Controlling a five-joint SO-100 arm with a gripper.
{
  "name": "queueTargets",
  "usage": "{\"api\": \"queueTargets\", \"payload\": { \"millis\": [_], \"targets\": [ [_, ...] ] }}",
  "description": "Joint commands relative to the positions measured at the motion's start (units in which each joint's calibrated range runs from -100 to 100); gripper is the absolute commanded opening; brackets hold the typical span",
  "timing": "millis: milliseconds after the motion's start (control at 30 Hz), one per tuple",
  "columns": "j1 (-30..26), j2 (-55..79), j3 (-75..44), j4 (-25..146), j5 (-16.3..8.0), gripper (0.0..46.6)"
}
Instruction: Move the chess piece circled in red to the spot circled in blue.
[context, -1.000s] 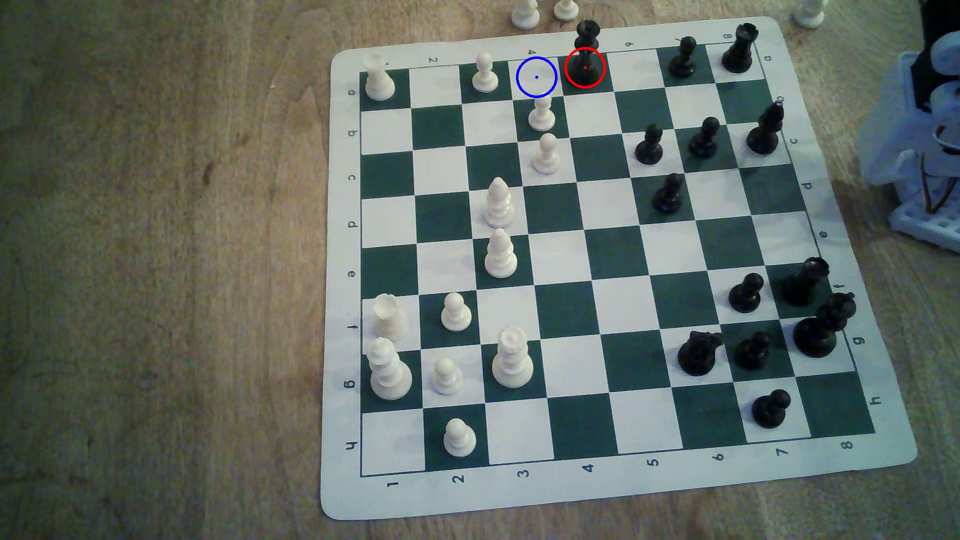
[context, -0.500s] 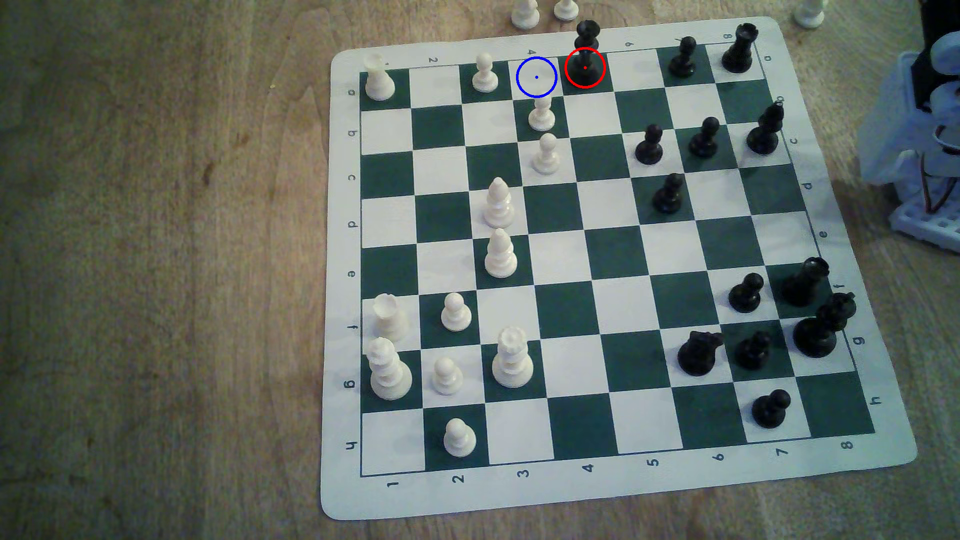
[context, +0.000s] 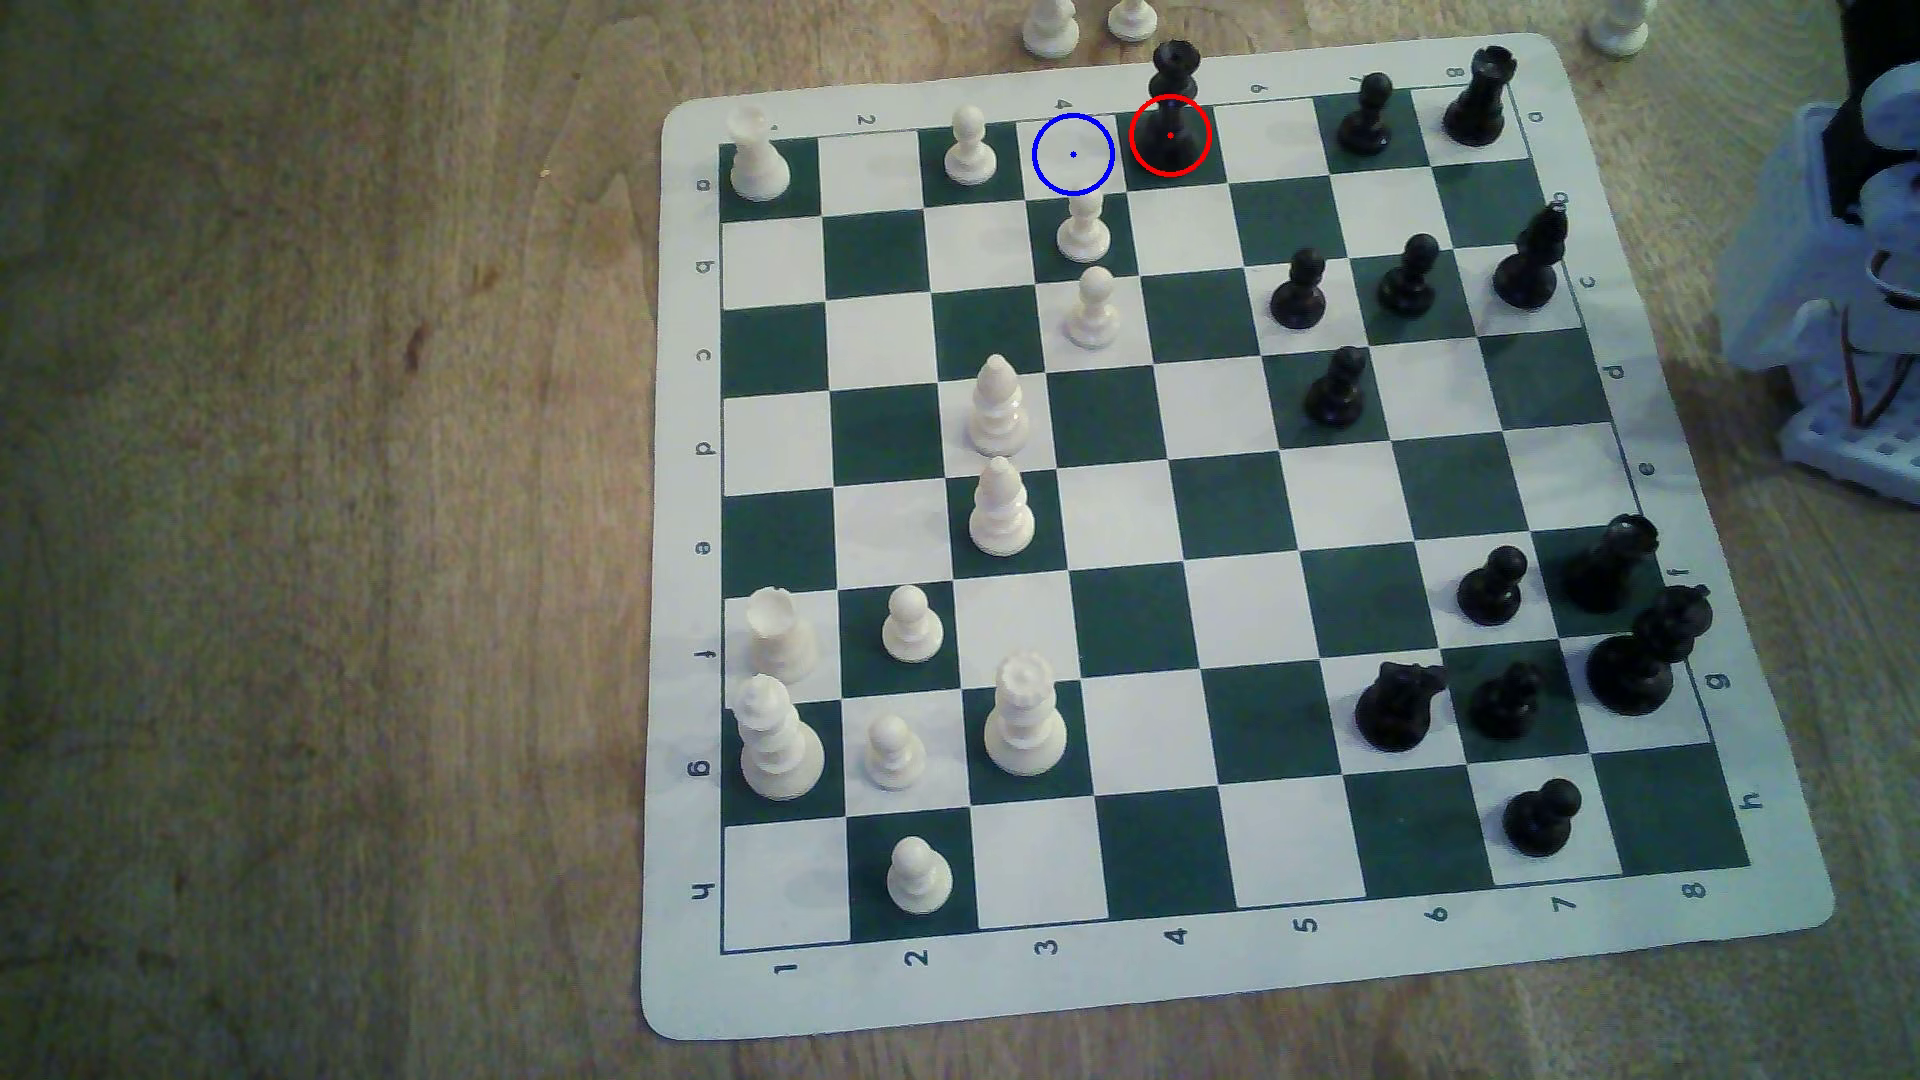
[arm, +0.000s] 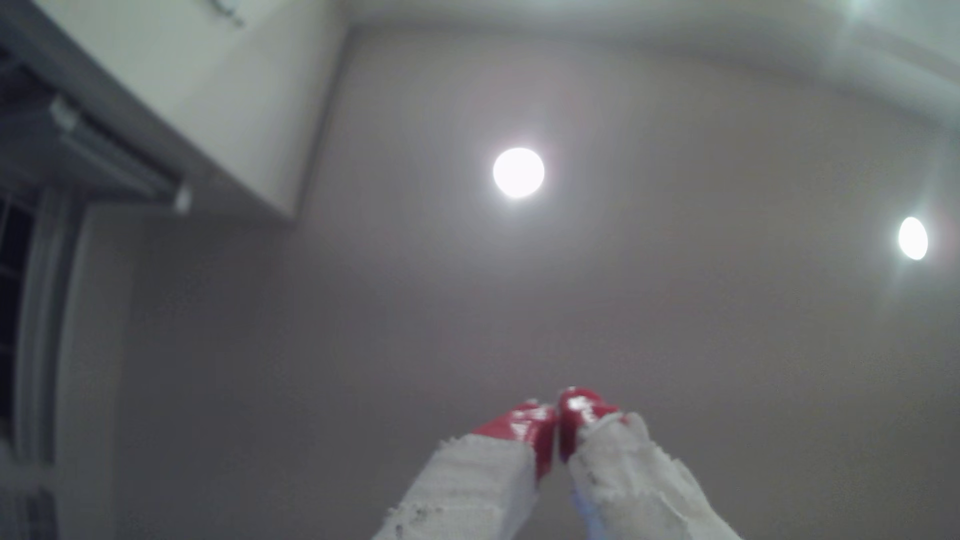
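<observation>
The black queen (context: 1172, 114) stands upright on the red-ringed dark square at the board's far edge; the blue-ringed spot (context: 1073, 155) lies just beside it toward the exterior view's left. The gripper (arm: 556, 415) points at the ceiling, red-tipped jaws pressed together, empty

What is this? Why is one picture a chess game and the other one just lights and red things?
It's a small robot arm that plays chess. One camera sits off to the side and looks down at the chessboard on a wooden table. The arm's white base is at the exterior view's right edge. The other camera rides on the arm's wrist. Right now the arm points up, so it sees the ceiling and two round lamps. The red things are the tips of its gripper, like two fingers, pressed shut and holding nothing. On the board, a red ring marks the tall black chess piece to move, and a blue ring marks the spot right beside it, an empty white square.
</observation>
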Motion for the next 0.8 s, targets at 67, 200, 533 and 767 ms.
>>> {"api": "queueTargets", "payload": {
  "millis": [67, 200, 533, 767],
  "targets": [
    [2.63, -0.2, 0.81, 17.31, 0.68, 0.2],
    [7.56, -0.2, 0.81, 34.27, 1.56, 0.2],
    [11.7, -0.11, -4.54, 91.84, 5.37, 0.2],
    [11.16, -0.2, -23.21, 136.15, 5.62, 0.8]
  ]
}}
